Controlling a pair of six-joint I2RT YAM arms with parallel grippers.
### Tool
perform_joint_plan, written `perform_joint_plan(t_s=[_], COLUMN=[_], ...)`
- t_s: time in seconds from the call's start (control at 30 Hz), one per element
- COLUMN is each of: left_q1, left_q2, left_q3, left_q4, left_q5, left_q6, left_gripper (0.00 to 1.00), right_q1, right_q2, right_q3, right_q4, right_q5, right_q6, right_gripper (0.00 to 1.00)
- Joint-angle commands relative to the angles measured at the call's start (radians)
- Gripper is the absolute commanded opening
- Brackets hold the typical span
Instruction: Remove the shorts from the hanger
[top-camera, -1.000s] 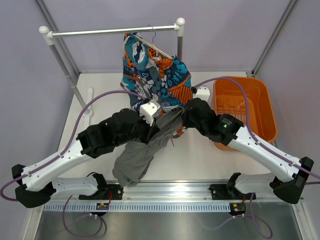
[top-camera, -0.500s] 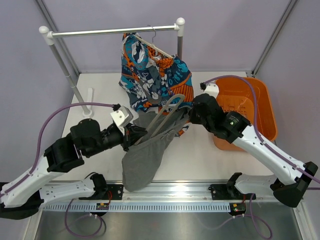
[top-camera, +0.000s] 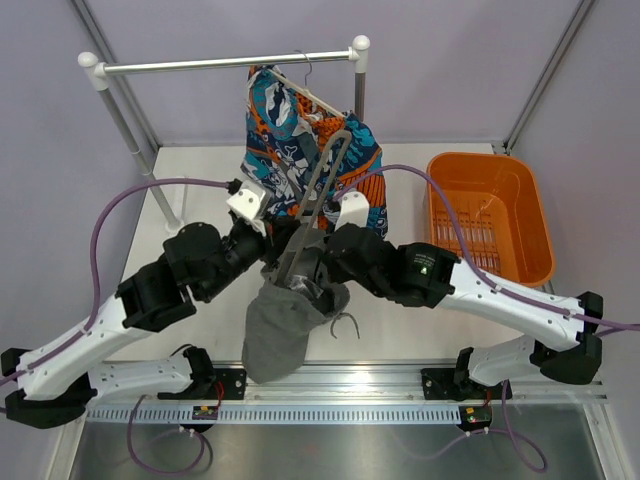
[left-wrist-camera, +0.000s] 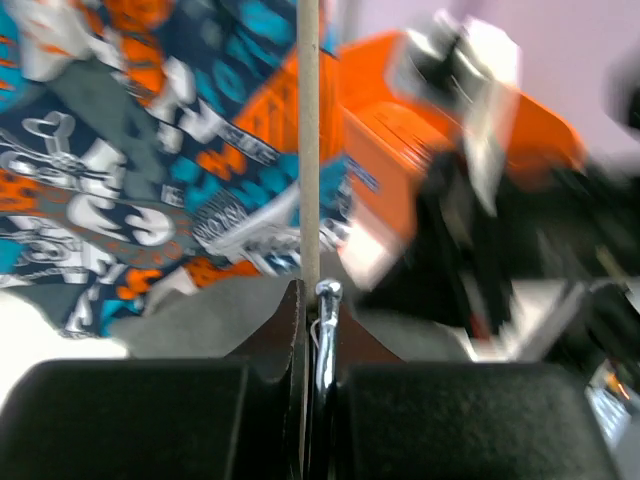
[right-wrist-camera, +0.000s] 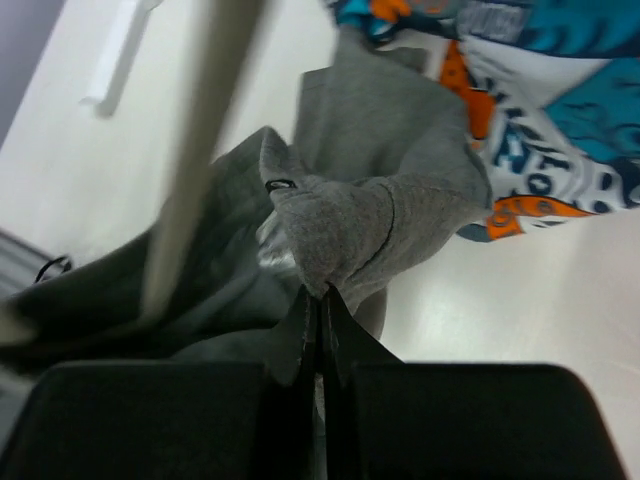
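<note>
The printed shorts (top-camera: 300, 150) in teal, orange and white hang on a cream hanger (top-camera: 312, 97) on the rail. My left gripper (top-camera: 275, 262) is shut on the metal hook (left-wrist-camera: 325, 330) of a second thin hanger (top-camera: 322, 175). That hanger's arm (left-wrist-camera: 309, 150) points up in front of the printed shorts (left-wrist-camera: 120, 180). A grey garment (top-camera: 280, 320) hangs bunched below this second hanger. My right gripper (top-camera: 318, 270) is shut on a fold of the grey garment (right-wrist-camera: 350, 225), right beside the left gripper. The printed shorts (right-wrist-camera: 540, 130) lie behind it.
An orange basket (top-camera: 490, 215) stands at the right of the white table (top-camera: 200, 180). The rack's rail (top-camera: 220, 64) and slanted left post (top-camera: 130, 140) cross the back. The right post (top-camera: 359, 80) stands just behind the printed shorts. Both arms crowd the table's middle.
The right arm has swung left and nearer, drawing the grey garment with it. The left gripper has risen and tipped the second hanger up; its upper part now shows bare.
</note>
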Motion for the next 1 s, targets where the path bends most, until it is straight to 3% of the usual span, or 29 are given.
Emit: perform_joint_plan(t_s=[0.0, 0.2, 0.3, 0.47, 0.6, 0.67, 0.7, 0.77, 0.8, 0.9, 0.97], left_q1=[-0.004, 0.007, 0.027, 0.027, 0.027, 0.027, 0.027, 0.027, 0.027, 0.027, 0.027], left_q2=[0.055, 0.122, 0.179, 0.165, 0.12, 0.093, 0.083, 0.05, 0.041, 0.018, 0.011], left_q3=[0.111, 0.286, 0.419, 0.398, 0.343, 0.317, 0.303, 0.26, 0.248, 0.223, 0.214], left_q4=[0.184, 0.285, 0.203, 0.161, 0.015, -0.052, -0.096, -0.127, -0.147, -0.182, -0.195], left_q5=[-0.224, -0.434, -0.449, -0.436, -0.373, -0.345, -0.341, -0.327, -0.322, -0.308, -0.299], left_q6=[0.013, 0.131, 0.173, 0.155, 0.081, 0.03, 0.018, -0.01, -0.017, -0.045, -0.054], left_gripper=[0.0, 0.0, 0.0, 0.0, 0.0, 0.0, 0.0, 0.0, 0.0, 0.0, 0.0], right_q1=[0.084, 0.107, 0.107, 0.107, 0.104, 0.104, 0.104, 0.106, 0.104, 0.092, 0.07], right_q2=[0.02, -0.028, -0.08, -0.193, -0.273, -0.307, -0.319, -0.363, -0.371, -0.353, -0.296], right_q3=[0.103, 0.137, 0.168, 0.33, 0.416, 0.435, 0.427, 0.354, 0.323, 0.359, 0.425], right_q4=[-0.002, -0.045, -0.072, -0.125, 0.015, 0.172, 0.247, 0.667, 0.975, 1.197, 1.211], right_q5=[0.091, 0.108, 0.149, 0.411, 0.611, 0.709, 0.741, 0.798, 0.788, 0.684, 0.654], right_q6=[-0.012, -0.038, -0.068, -0.17, -0.427, -0.547, -0.729, -0.979, -1.217, -1.431, -1.497], right_gripper=[0.0, 0.0, 0.0, 0.0, 0.0, 0.0, 0.0, 0.0, 0.0, 0.0, 0.0])
